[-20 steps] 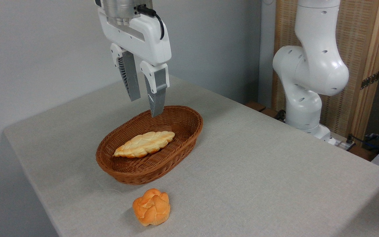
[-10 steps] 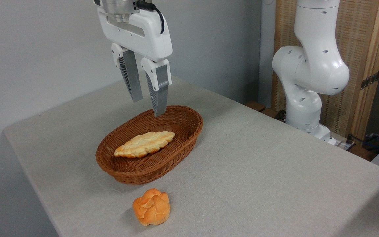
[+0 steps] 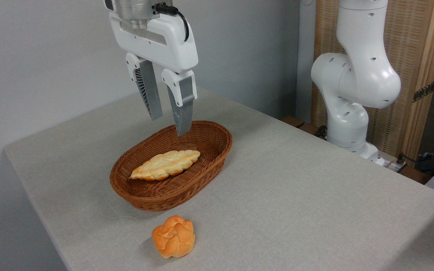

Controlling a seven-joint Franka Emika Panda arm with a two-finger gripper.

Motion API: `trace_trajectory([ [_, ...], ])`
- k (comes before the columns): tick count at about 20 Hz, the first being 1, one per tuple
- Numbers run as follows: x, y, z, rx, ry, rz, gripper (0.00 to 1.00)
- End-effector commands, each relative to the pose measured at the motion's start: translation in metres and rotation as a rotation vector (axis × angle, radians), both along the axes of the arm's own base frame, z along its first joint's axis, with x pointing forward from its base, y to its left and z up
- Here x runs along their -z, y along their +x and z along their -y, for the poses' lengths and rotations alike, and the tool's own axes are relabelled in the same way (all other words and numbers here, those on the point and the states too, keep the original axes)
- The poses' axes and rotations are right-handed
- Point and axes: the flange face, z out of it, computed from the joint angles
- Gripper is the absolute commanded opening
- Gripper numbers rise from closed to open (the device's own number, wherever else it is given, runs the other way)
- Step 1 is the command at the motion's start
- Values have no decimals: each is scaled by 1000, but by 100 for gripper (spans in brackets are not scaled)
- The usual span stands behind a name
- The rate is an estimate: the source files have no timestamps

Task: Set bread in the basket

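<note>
The bread [image 3: 165, 164], a long pale braided loaf with golden patches, lies flat inside the oval brown wicker basket [image 3: 209, 170] on the table. My gripper [image 3: 168, 126] hangs above the basket's far rim, clear of the loaf, open with nothing between its grey fingers [image 3: 182, 109].
A small round orange knotted bun [image 3: 173, 236] sits on the grey tablecloth in front of the basket. The arm's white base [image 3: 352, 98] stands off the table's right side, before a wooden screen. The table edges fall away at left and right.
The gripper has barely moved; fingers stay open. Bread, basket and bun have not moved.
</note>
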Motion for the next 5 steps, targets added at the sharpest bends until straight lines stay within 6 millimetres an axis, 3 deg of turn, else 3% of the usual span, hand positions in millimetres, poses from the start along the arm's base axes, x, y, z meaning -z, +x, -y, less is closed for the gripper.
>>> trace_trajectory([
  [1,-6,0,1,-16,16,-13,100],
  [5,-5,0,0,-16,16,-15,100],
])
